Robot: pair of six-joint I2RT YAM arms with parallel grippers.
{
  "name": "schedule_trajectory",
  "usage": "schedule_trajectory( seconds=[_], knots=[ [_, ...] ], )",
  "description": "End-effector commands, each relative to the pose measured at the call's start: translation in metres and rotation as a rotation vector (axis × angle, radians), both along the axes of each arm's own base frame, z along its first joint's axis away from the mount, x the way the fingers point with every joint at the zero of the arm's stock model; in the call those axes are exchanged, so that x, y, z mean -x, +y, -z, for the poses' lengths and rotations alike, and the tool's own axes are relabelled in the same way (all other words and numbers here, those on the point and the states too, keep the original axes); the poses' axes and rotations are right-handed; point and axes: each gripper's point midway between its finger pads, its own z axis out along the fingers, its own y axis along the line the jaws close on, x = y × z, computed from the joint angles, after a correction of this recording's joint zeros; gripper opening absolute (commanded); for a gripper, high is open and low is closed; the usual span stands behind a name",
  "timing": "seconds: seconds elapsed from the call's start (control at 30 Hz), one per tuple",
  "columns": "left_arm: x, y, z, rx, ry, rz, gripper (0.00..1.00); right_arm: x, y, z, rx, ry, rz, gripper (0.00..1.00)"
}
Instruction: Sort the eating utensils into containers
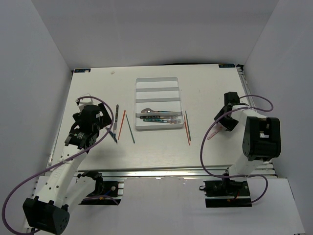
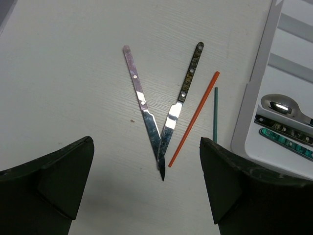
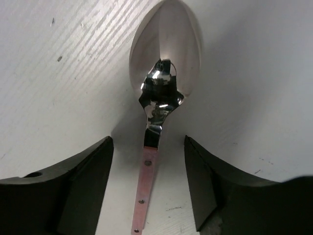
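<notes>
A white table stands between plain white walls. In the top view the tray lies at the upper middle, and only its two nearest compartments hold utensils. At the right of the frame the pink spoon lies on the table. Its handle runs between the fingers of the right gripper, which are wide apart and hold nothing. The left gripper, also wide open and empty, hangs over two knives left of the tray, with chopsticks just beside. The step in hand seems to be picking the spoon: the right fingers should lower and close on the handle.
</notes>
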Motion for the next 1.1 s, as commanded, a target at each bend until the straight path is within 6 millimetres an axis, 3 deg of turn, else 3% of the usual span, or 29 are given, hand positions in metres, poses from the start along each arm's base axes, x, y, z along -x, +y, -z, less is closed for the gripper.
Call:
schedule_trajectory(
  seconds=[0.0, 0.07, 0.13, 0.17, 0.27, 0.33, 0.4, 0.43, 0.47, 0.5, 0.53, 0.6, 0.63, 0.67, 0.7, 0.73, 0.77, 0.8, 0.83, 0.87, 0.9, 0.93, 1.0, 1.07],
  knots=[
    [-0.002, -0.005, -0.005, 0.008, -0.020, 0.025, 0.98, 0.005, -0.011, 0.012, 0.065, 0.054, 0.078, 0.63],
    [-0.002, -0.005, -0.005, 0.009, -0.023, 0.025, 0.98, 0.014, -0.012, 0.022, 0.090, 0.098, 0.084, 0.52],
    [-0.002, -0.005, -0.005, 0.010, -0.025, 0.025, 0.98, 0.025, -0.012, 0.029, 0.088, 0.122, 0.094, 0.31],
    [-0.002, -0.004, -0.005, 0.008, -0.023, 0.023, 0.98, 0.030, -0.011, 0.033, 0.084, 0.126, 0.096, 0.15],
    [-0.002, -0.004, -0.004, 0.005, -0.019, 0.021, 0.98, 0.027, -0.008, 0.023, 0.067, 0.075, 0.085, 0.00],
    [-0.002, -0.004, -0.005, 0.005, -0.019, 0.021, 0.98, 0.010, -0.002, 0.002, 0.036, -0.017, 0.043, 0.00],
    [-0.002, -0.004, -0.003, 0.004, -0.015, 0.021, 0.98, -0.013, 0.023, -0.022, 0.014, -0.123, -0.090, 0.00],
    [-0.003, -0.004, -0.003, 0.005, -0.013, 0.022, 0.98, -0.042, 0.034, -0.055, 0.027, -0.265, -0.218, 0.00],
    [-0.003, -0.004, -0.003, 0.005, -0.013, 0.022, 0.98, -0.057, 0.067, -0.074, -0.036, -0.350, -0.377, 0.00],
    [-0.003, -0.005, -0.001, 0.004, -0.008, 0.023, 0.98, -0.071, 0.083, -0.093, -0.034, -0.431, -0.492, 0.00],
    [-0.003, -0.005, -0.001, 0.004, -0.007, 0.025, 0.98, -0.092, 0.120, -0.128, -0.027, -0.549, -0.720, 0.00],
    [-0.003, -0.005, -0.001, 0.003, -0.004, 0.023, 0.98, -0.108, 0.155, -0.154, 0.015, -0.614, -0.942, 0.00],
    [-0.003, -0.004, 0.000, 0.000, -0.001, 0.023, 0.98, -0.115, 0.174, -0.148, 0.026, -0.598, -1.066, 0.00],
    [-0.003, -0.004, 0.000, 0.000, 0.000, 0.021, 0.98, -0.123, 0.204, -0.174, 0.129, -0.631, -1.282, 0.00],
    [-0.003, -0.004, 0.001, -0.002, 0.002, 0.020, 0.98, -0.126, 0.219, -0.178, 0.176, -0.621, -1.389, 0.00],
    [-0.003, -0.004, 0.001, -0.002, 0.001, 0.018, 0.98, -0.130, 0.236, -0.158, 0.198, -0.560, -1.508, 0.00],
    [-0.004, -0.004, 0.001, -0.002, 0.003, 0.018, 0.98, -0.131, 0.262, -0.178, 0.304, -0.571, -1.693, 0.00],
    [-0.004, -0.004, 0.001, -0.003, 0.002, 0.017, 0.98, -0.129, 0.274, -0.178, 0.348, -0.551, -1.795, 0.00],
    [-0.004, -0.003, 0.001, -0.004, 0.002, 0.016, 0.98, -0.125, 0.298, -0.156, 0.366, -0.502, -1.917, 0.00],
    [-0.003, -0.004, 0.002, -0.003, 0.005, 0.016, 0.98, -0.132, 0.309, -0.155, 0.469, -0.465, -2.006, 0.00],
    [-0.004, -0.004, 0.002, -0.003, 0.006, 0.016, 0.98, -0.136, 0.311, -0.170, 0.509, -0.493, -2.026, 0.00],
    [-0.004, -0.004, 0.002, -0.002, 0.007, 0.020, 0.98, -0.137, 0.324, -0.155, 0.496, -0.479, -2.076, 0.00],
    [-0.005, -0.005, 0.004, -0.003, 0.013, 0.021, 0.98, -0.139, 0.341, -0.165, 0.494, -0.534, -2.154, 0.00],
    [-0.005, -0.005, 0.005, -0.004, 0.020, 0.022, 0.98, -0.127, 0.362, -0.153, 0.444, -0.571, -2.251, 0.00]
  ],
)
